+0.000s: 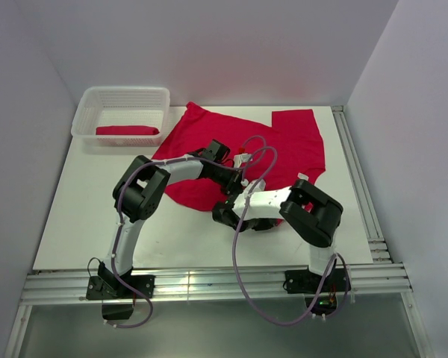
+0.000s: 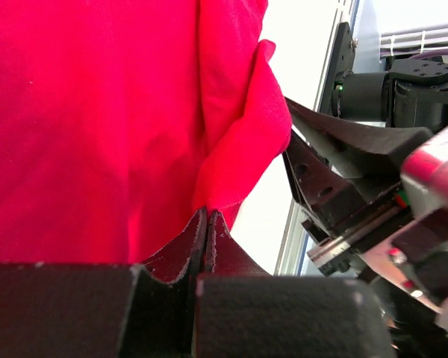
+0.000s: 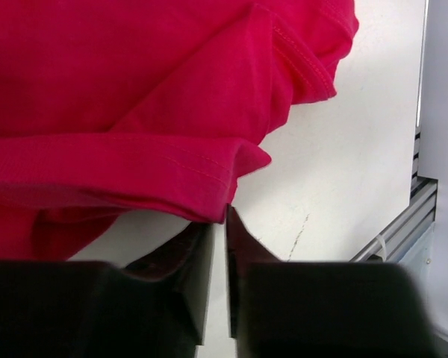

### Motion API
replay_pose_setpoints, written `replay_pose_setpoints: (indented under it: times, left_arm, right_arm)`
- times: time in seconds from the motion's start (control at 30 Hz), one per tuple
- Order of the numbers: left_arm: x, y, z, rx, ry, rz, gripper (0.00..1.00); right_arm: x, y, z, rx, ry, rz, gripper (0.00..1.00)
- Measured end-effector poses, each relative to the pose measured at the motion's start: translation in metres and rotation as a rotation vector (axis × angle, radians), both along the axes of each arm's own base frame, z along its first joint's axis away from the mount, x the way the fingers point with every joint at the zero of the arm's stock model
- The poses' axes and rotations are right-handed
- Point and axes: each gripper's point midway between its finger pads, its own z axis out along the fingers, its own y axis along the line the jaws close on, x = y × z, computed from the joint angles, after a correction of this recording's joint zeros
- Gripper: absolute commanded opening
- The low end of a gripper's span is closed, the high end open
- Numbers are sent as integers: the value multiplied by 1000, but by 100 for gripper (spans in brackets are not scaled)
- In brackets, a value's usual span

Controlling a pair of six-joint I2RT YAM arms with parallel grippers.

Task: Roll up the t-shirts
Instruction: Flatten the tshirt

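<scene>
While the left end effector (image 2: pixel 207 222) clamps an edge of the spread t-shirt (image 1: pixel 284 142) on the table (image 1: pixel 75 224), the right end effector (image 3: pixel 225 216) stands nearly closed at its hem, grip uncertain; both should pinch evenly for a tight roll.

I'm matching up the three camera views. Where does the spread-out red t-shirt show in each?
Top external: t-shirt at upper centre, right of the basket.
Left wrist: t-shirt fills the left and top.
Right wrist: t-shirt across the top left.
Shared landmark: the white table, bare beside the cloth.
</scene>
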Motion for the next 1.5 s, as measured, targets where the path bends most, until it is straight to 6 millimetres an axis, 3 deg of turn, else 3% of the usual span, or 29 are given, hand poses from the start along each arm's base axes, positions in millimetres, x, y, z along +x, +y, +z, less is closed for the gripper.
replay_pose_setpoints:
  times: [0.13,0.2,0.4,0.57,0.77,0.9,0.97,1.1,1.2,1.3,1.4,1.5]
  left_arm:
    - [-1,1,0,4,5,0,0]
    - [-1,1,-1,7,9,0,0]
    - [-3,3,-2,9,3,-8,1]
    - [-2,4,-3,10,-22,-18,19]
    - [-8,9,16,-16,-68,-42,47]
    - [-10,10,31,-40,-101,-82,75]
    - [-11,13,34,-42,-123,-102,82]
    - [-11,24,48,-35,-154,-107,82]
    - [0,40,71,-35,-221,-74,81]
    - [28,72,97,-24,-329,17,81]
    - [59,123,116,12,-422,159,82]
    - [85,182,115,81,-462,316,81]
  right_arm:
    - [1,-1,0,-7,3,-2,11]
    - [2,-3,0,-10,4,-4,0]
    - [3,-2,2,-8,14,8,0]
    - [-6,16,18,58,36,91,0]
    - [-47,55,38,290,106,265,0]
    - [-78,57,25,285,201,322,0]
    - [-92,54,15,260,248,333,0]
    - [-110,45,5,233,312,337,0]
    - [-116,41,5,230,328,321,0]
    - [-121,37,8,242,332,309,0]
    - [-127,33,14,264,338,302,0]
    - [-133,27,19,279,344,293,0]
